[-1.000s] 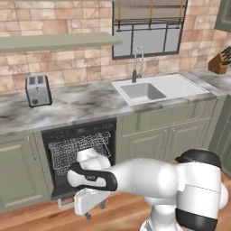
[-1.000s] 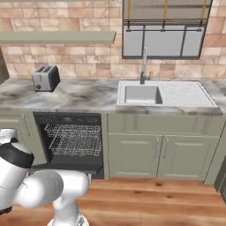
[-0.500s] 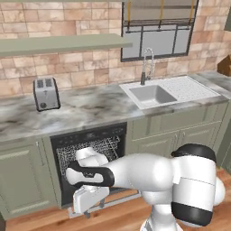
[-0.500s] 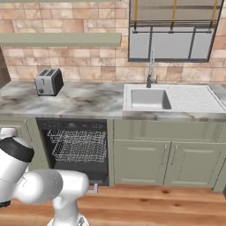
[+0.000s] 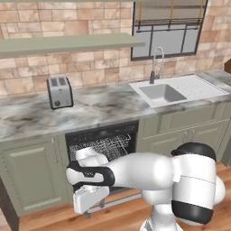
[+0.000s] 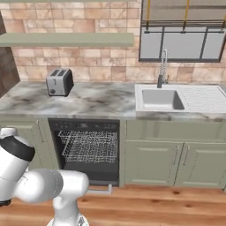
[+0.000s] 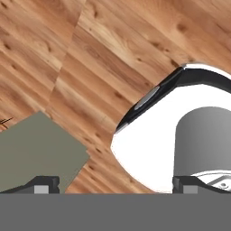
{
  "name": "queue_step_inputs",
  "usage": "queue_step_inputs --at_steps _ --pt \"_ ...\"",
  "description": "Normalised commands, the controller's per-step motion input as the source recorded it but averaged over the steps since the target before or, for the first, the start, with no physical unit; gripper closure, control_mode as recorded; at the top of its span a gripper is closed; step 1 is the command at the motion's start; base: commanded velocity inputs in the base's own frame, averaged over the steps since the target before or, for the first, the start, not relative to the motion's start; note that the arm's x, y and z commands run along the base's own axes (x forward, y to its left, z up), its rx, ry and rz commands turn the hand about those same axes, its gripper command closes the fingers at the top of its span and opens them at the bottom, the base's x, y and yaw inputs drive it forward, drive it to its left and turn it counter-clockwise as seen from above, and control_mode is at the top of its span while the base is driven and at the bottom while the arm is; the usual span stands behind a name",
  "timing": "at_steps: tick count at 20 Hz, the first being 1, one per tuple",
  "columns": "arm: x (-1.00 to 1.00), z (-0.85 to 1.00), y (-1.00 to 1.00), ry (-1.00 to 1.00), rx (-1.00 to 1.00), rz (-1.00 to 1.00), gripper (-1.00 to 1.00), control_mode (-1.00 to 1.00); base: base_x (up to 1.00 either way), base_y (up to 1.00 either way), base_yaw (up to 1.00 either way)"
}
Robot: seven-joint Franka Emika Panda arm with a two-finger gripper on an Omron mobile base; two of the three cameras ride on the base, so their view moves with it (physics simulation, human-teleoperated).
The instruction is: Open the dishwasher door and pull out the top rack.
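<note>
Gripper [image 7: 115, 187] jaws spread wide, nothing between them; in hand view the two dark tips sit far apart at the bottom over the wood floor [image 7: 90, 58], w/ a sage-green panel corner [image 7: 31, 153] at lower left. In left base view the hand [image 5: 90, 198] hangs low in front of the dishwasher, fingers pointing down, well above the floor, not touching anything I can make out. Dishwasher door [image 6: 99, 189] is dropped partly open: seen edge-on in right base view, its silver bar handle at the front edge. Top rack [image 6: 89, 146], silvery wire grid w/ tines, sits in the upper part of the black cavity; can't tell for sure how far fwd it is. Also seen behind the arm in left base view [image 5: 110, 143]. Sage-green cabinets [image 6: 152, 161] flank the appliance both sides. Above, marble counter [image 6: 97, 100] w/ a silver toaster [image 6: 59, 82] to the left; white sink [image 6: 161, 98] and faucet [image 6: 163, 68] to the right, window above, green shelf [image 6: 66, 39] on the brick wall.
</note>
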Motion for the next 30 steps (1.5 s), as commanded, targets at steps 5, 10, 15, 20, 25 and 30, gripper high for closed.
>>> queue_step_inputs --at_steps 5,10,15,20,25,30 --pt "0.0 0.0 0.0 0.0 0.0 0.0 -1.0 1.0 0.26 0.52 0.0" --pt "0.0 0.0 0.0 0.0 0.0 0.0 -1.0 1.0 0.43 0.4 0.0" --pt "0.0 0.0 0.0 0.0 0.0 0.0 -1.0 1.0 0.42 0.14 0.0" --pt "0.0 0.0 0.0 0.0 0.0 0.0 -1.0 1.0 0.03 0.0 0.0" --pt "0.0 0.0 0.0 0.0 0.0 0.0 -1.0 1.0 0.01 -0.01 0.0" --pt "0.0 -0.11 0.0 -0.01 0.01 0.0 -1.0 -1.0 0.0 -0.01 0.0"
